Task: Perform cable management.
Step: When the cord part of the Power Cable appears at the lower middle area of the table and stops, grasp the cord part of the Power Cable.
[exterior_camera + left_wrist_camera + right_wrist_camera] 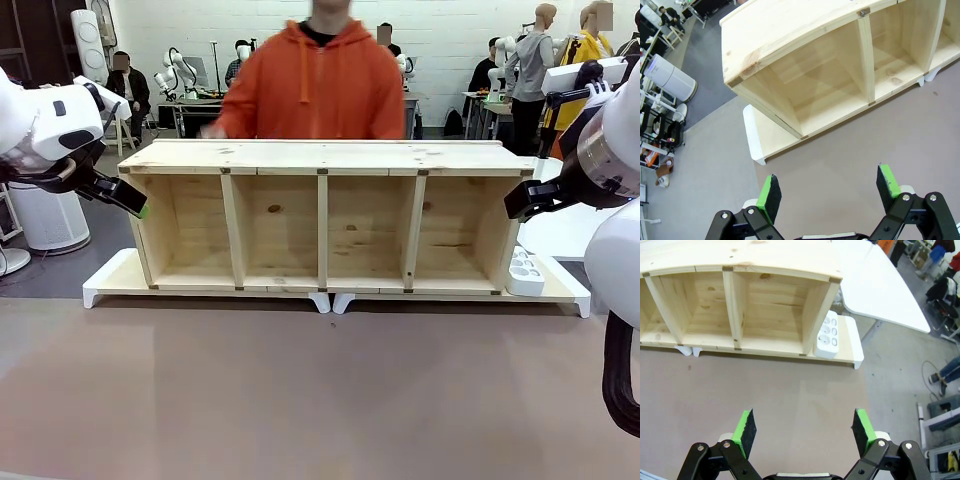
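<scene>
A long wooden shelf (pixel 320 157) with several open compartments lies on its side across the table, on white feet. At its right end a white power strip (pixel 524 272) leans on the base board; the right wrist view shows this power strip (pixel 828 336) beside the end panel. The cable is hidden. My left gripper (pixel 135 200) hovers open by the shelf's left end, its green pads (pixel 769 196) wide apart above the table, empty. My right gripper (pixel 522 199) hovers open at the shelf's right end, green pads (pixel 745 429) spread, holding nothing.
A person in an orange hoodie (pixel 310 85) stands behind the shelf. A white cylindrical appliance (pixel 40 215) stands on the floor at the left. A white table (pixel 880 285) sits beyond the right end. The brown tabletop (pixel 300 390) stretches in front of the shelf.
</scene>
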Controlling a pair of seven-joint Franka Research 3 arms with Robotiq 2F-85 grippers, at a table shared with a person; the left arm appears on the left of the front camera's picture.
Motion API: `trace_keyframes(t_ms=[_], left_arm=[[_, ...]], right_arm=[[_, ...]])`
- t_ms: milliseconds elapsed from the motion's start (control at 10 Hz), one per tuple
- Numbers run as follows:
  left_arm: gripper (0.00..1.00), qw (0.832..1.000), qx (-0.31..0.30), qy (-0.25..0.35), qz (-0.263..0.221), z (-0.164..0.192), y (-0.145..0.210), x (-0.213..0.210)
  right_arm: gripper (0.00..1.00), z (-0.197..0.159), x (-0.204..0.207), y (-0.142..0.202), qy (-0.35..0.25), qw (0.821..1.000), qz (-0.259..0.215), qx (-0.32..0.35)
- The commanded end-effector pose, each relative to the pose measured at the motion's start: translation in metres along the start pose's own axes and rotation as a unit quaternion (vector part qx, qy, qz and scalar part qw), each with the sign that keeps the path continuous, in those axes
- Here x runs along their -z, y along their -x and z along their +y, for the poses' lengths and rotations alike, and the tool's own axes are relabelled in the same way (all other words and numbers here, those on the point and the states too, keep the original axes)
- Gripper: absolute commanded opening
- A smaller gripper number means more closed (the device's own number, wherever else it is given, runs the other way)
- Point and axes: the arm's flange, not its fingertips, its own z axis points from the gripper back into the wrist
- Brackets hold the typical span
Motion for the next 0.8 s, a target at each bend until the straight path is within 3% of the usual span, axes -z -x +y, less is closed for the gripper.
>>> trace_keyframes(t_ms=[0,700], left_arm=[[1.00,1.000,0.000,0.001,0.000,0.0005,0.0001,0.0001],[1.00,1.000,0.000,0.001,0.000,0.0005,0.0001,0.0001]], right_arm=[[1.00,-0.0003,0.0002,0.0000,-0.002,1.000,0.000,-0.004],[1.00,-0.0003,0.0002,0.0000,-0.002,1.000,0.000,-0.004]])
